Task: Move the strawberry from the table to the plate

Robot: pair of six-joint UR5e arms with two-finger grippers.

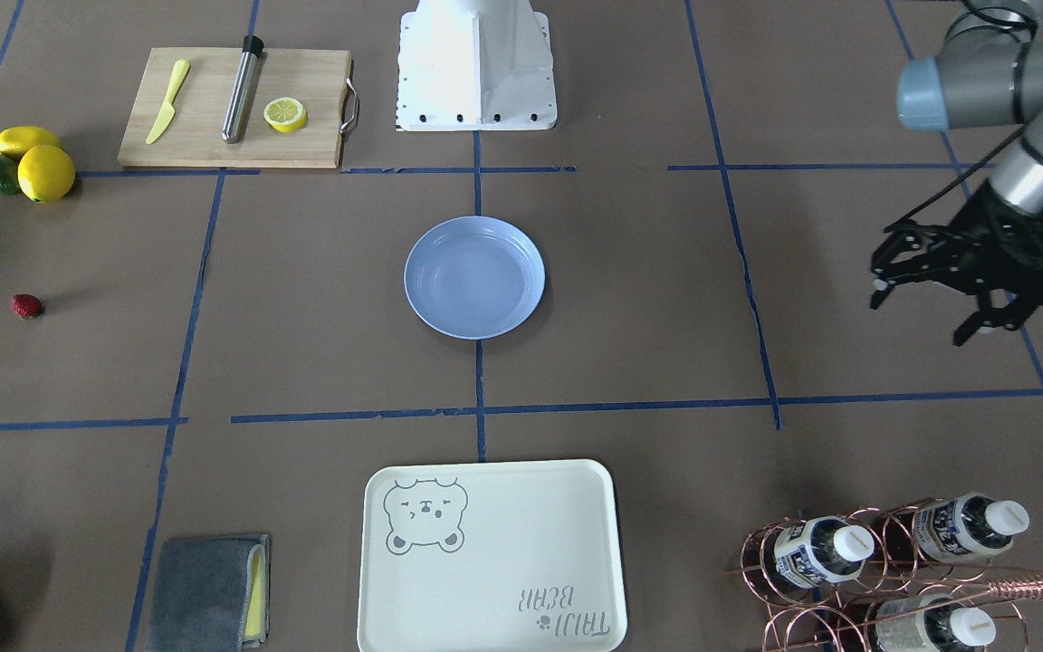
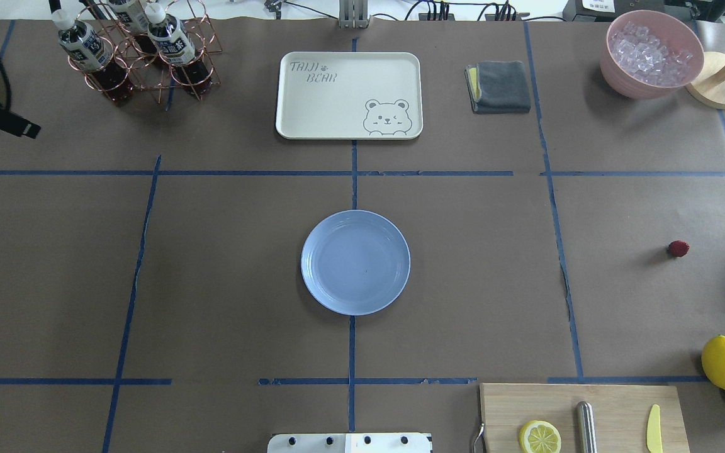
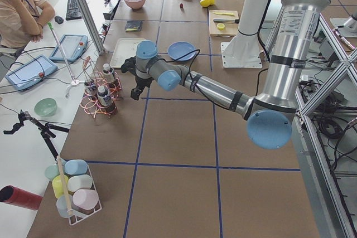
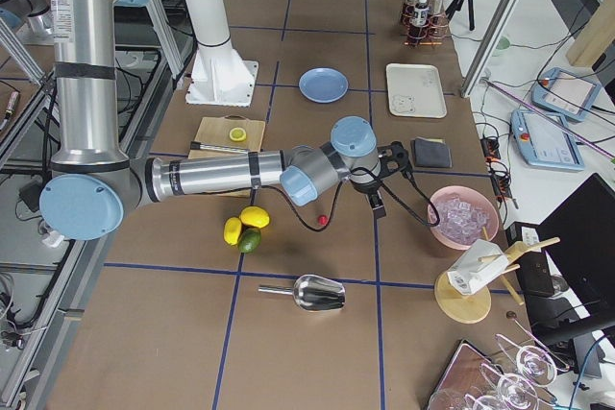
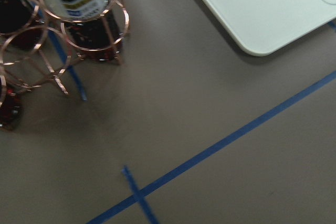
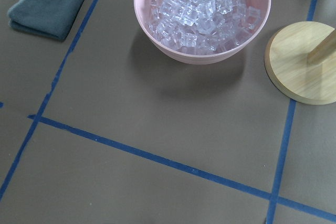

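Note:
The strawberry (image 1: 26, 306) is a tiny dark-red berry lying alone on the brown table (image 1: 304, 362), far out on the robot's right side. It also shows in the overhead view (image 2: 678, 248) and beside the near arm in the exterior right view (image 4: 324, 221). The light-blue plate (image 1: 474, 277) sits empty at the table's centre (image 2: 355, 262). My left gripper (image 1: 922, 312) hangs open and empty near the bottle rack, far from both. My right gripper (image 4: 382, 180) hovers just beyond the strawberry, toward the ice bowl. It is open.
A cutting board (image 1: 232, 109) carries a lemon half, a yellow knife and a metal rod. Two lemons and an avocado lie near the strawberry. The bear tray (image 1: 485, 561), grey cloth (image 1: 205, 593), bottle rack (image 1: 884, 570) and pink ice bowl (image 2: 651, 53) line the far side.

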